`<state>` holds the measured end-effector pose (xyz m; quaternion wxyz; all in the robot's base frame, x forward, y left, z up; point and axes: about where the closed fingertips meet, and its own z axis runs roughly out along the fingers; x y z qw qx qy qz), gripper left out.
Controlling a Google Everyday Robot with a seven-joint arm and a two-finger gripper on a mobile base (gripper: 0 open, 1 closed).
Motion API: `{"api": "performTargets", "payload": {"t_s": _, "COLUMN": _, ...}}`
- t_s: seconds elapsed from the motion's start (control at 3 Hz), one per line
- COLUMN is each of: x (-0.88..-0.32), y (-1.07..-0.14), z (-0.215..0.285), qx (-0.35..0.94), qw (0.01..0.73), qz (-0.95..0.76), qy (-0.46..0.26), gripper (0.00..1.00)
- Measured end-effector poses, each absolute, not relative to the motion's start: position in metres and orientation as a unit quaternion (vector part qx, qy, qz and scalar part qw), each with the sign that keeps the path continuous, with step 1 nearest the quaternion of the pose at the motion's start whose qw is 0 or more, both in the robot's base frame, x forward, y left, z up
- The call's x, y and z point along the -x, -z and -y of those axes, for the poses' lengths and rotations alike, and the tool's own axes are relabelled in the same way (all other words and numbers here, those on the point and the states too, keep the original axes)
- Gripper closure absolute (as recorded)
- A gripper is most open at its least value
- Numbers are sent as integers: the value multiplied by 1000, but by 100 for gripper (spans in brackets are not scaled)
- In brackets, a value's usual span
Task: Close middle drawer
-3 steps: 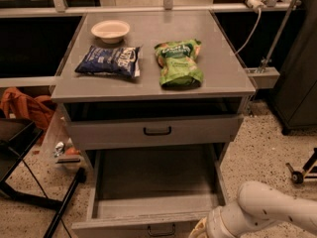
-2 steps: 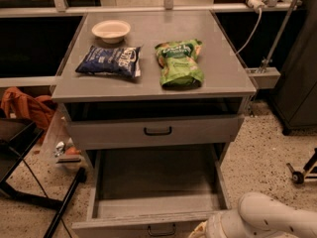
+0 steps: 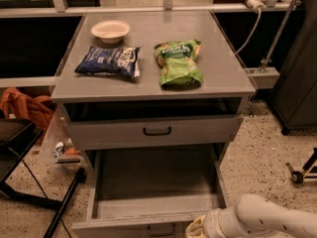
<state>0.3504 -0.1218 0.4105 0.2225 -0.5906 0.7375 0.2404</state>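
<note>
The middle drawer (image 3: 156, 180) is pulled far out of the grey cabinet; its long shallow tray is empty. Its flat front (image 3: 124, 228) runs along the bottom edge of the view, with the small black bar handle (image 3: 161, 229) near the middle. My gripper (image 3: 197, 228) is at the bottom edge, right against the drawer front just right of the handle, and is mostly cut off by the frame. My white arm (image 3: 262, 218) reaches in from the bottom right.
The top drawer (image 3: 156, 131) sits above, nearly shut. On the cabinet top (image 3: 218, 68) lie a white bowl (image 3: 110, 30), a blue chip bag (image 3: 109, 61) and a green chip bag (image 3: 179, 63). Black stand legs (image 3: 62, 207) and an orange cloth (image 3: 25, 108) are at the left.
My arm has sunk slightly lower at the bottom edge. The drawer stands as far out as before.
</note>
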Motion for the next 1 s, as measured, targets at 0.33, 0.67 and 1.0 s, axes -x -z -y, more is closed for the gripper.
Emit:
{"api": "performTargets", "payload": {"t_s": 0.33, "x": -367, "y": -408, "z": 121, "qx": 590, "qw": 244, "qz": -732, "qy": -240, "gripper": 43}}
{"api": "performTargets", "payload": {"t_s": 0.67, "x": -399, "y": -414, "z": 107, "qx": 607, "qw": 266, "qz": -712, "qy": -234, "gripper": 20}}
{"api": "performTargets", "payload": {"t_s": 1.0, "x": -402, "y": -414, "z": 105, "qx": 608, "qw": 268, "qz": -709, "qy": -234, "gripper": 0}}
